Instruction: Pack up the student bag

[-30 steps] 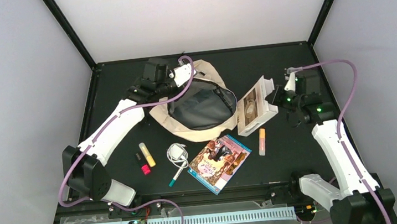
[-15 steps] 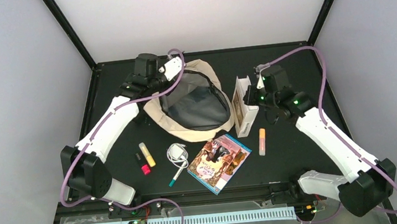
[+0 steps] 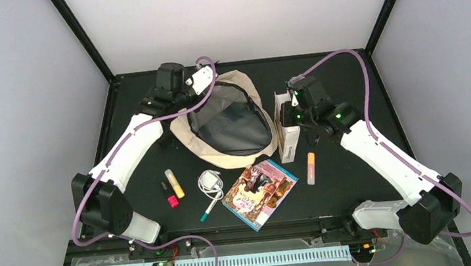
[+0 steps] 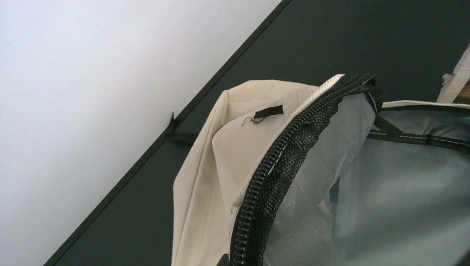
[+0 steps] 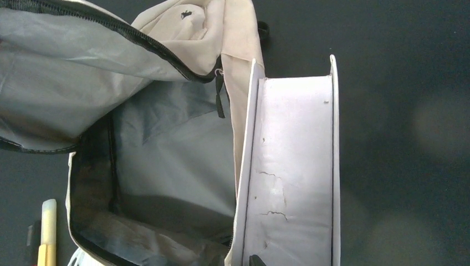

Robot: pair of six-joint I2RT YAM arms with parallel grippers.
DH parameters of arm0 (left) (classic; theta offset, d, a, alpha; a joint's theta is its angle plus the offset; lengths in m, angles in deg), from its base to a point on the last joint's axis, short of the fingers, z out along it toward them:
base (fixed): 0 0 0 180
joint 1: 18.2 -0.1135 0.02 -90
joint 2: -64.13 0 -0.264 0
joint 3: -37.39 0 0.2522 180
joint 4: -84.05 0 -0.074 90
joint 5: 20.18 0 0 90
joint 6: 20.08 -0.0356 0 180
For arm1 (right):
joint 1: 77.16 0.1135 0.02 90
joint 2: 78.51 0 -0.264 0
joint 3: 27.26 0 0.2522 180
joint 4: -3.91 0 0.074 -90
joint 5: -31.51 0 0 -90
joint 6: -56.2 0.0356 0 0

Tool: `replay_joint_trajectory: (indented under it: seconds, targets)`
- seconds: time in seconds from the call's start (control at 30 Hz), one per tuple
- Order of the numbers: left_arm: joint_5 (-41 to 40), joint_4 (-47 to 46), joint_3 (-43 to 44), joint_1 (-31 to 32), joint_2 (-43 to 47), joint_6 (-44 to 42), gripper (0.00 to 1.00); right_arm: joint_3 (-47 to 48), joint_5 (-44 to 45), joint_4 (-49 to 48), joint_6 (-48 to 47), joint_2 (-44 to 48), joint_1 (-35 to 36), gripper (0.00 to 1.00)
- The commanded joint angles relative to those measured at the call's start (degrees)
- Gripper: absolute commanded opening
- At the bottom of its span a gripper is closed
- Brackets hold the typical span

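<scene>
Bag [image 3: 232, 123], cream fabric, mouth wide open, grey lining [image 5: 166, 160], black zipper [image 4: 277, 172]

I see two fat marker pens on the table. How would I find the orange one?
Find the big cream student bag on the black table, then the colourful book just on its near side. The orange pen lies alone right of that book; the yellow pen lies far to the left, past the white cable.

A robot lab cell: plain white walls [image 3: 240, 13], black corner posts [image 3: 81, 37], matte black surface [image 3: 345, 68] (cabled robot arms [image 3: 381, 157] bolted on).
</scene>
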Motion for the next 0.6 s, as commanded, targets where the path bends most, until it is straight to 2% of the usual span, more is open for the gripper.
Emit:
replay_joint_trajectory:
  seconds: [0.0,0.13,0.3,0.37,0.4,0.47,0.5,0.53,0.57]
  targets:
    - [-0.4,-2.1,1.6,-1.3,1.4,0.9,0.02,1.7,1.9,2.9,-1.7,-0.7,1.3,0.14]
    - [0.3,-2.0,1.3,-1.4,1.7,0.9,0.02,4.4,3.3,3.9,-2.9,-2.3,2.8,0.19]
    - [0.5,-2.0,1.0,-1.5,1.8,0.8,0.02,7.6,3.9,5.3,-4.8,-3.5,3.4,0.3]
    - [0.6,-2.0,1.0,-1.5,1.7,0.8,0.02,8.8,4.5,5.6,-5.2,-3.5,3.4,0.39]
    - [0.7,-2.0,1.0,-1.5,1.7,0.8,0.02,9.5,4.8,5.9,-5.4,-3.6,3.4,0.48]
    - [1.1,-2.0,1.1,-1.5,1.7,0.9,0.02,11.6,5.8,7.1,-6.2,-4.2,3.4,0.72]
    - [1.2,-2.0,1.0,-1.5,1.6,1.0,0.01,12.9,6.4,8.6,-6.6,-4.7,3.4,0.93]
    - [1.4,-1.9,1.1,-1.5,1.5,1.0,0.02,14.5,7.3,9.9,-7.1,-5.2,3.4,0.99]
    - [1.5,-1.9,1.2,-1.5,1.5,1.0,0.02,16.3,8.7,11.6,-7.3,-5.9,3.4,1.0]
